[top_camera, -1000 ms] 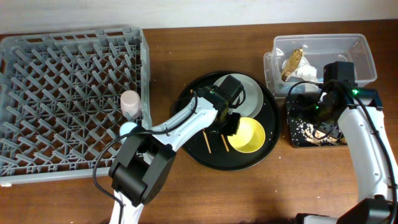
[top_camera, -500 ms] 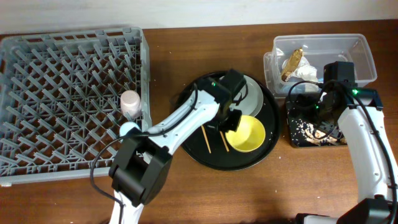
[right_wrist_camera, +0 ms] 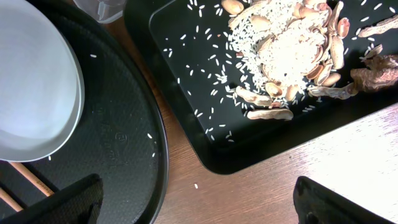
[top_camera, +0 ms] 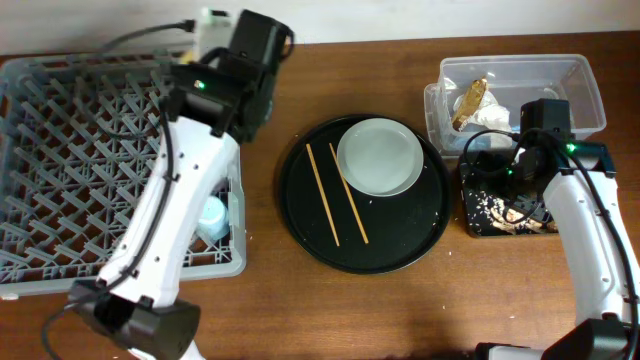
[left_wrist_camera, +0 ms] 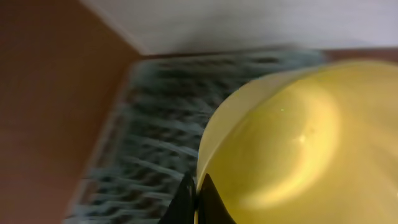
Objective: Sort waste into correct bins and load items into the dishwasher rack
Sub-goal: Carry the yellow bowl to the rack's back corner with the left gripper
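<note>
My left gripper is shut on the rim of the yellow bowl and holds it over the far right part of the grey dishwasher rack; from overhead the left gripper hides the bowl. The blue cup lies in the rack. The pink cup is hidden. The grey-white plate and two chopsticks lie on the round black tray. My right gripper is open and empty over the shallow black tray, which holds food leftovers. Napkins lie in the clear tub.
The rack also shows blurred in the left wrist view. The right wrist view shows the plate, the round tray, the shallow black tray's floor with scattered rice, and bare wood between the trays. A wall runs behind the table.
My left gripper has lifted the yellow bowl off the round tray and swung it left and back over the rack. The plate and chopsticks now show fully. The right arm has not moved.
</note>
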Robot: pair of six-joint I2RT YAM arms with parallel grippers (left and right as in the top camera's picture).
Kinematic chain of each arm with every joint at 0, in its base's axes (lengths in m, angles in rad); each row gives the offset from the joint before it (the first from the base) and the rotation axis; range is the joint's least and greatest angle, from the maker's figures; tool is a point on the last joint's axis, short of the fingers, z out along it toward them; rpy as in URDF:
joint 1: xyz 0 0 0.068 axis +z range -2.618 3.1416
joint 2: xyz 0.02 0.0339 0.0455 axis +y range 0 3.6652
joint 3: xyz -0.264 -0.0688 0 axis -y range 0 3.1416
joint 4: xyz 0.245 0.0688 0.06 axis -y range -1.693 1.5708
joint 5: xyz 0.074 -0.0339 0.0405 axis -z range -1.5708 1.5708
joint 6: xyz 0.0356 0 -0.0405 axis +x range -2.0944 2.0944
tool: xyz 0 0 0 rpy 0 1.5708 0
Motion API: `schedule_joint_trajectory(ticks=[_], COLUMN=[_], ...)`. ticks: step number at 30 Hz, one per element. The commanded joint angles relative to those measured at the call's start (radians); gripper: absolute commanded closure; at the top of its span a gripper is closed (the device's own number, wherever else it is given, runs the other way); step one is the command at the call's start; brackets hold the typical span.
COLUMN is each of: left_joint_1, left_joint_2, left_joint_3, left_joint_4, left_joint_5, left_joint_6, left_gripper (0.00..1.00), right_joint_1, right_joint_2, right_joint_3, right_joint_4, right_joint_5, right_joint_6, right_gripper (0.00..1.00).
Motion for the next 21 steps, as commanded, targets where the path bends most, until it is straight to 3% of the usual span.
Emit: schedule_joint_trajectory(ticks=[1,6,21], left_joint_1=[0.11,0.242,0.241], left_joint_2=[0.063,0.161,0.484], left_joint_3=[0.006,0.003,0.003], left_joint_4=[0.126,0.201,0.385], left_joint_5=[-0.377,-0.4,-0.452], left_joint_6=[0.006,0.006,-0.006], left_gripper=[0.99,0.99,1.0], right_joint_1=[-0.004,-0.004,-0.004], right_joint_2=[-0.008,-0.008,-0.008], right_joint_3=[-0.006,-0.006,-0.006], right_joint_4=[0.0,0.0,0.0], right_joint_5=[0.016,0.016,0.016], right_joint_6=[0.009,0.009,0.008], right_gripper=[0.02,0.02,0.02])
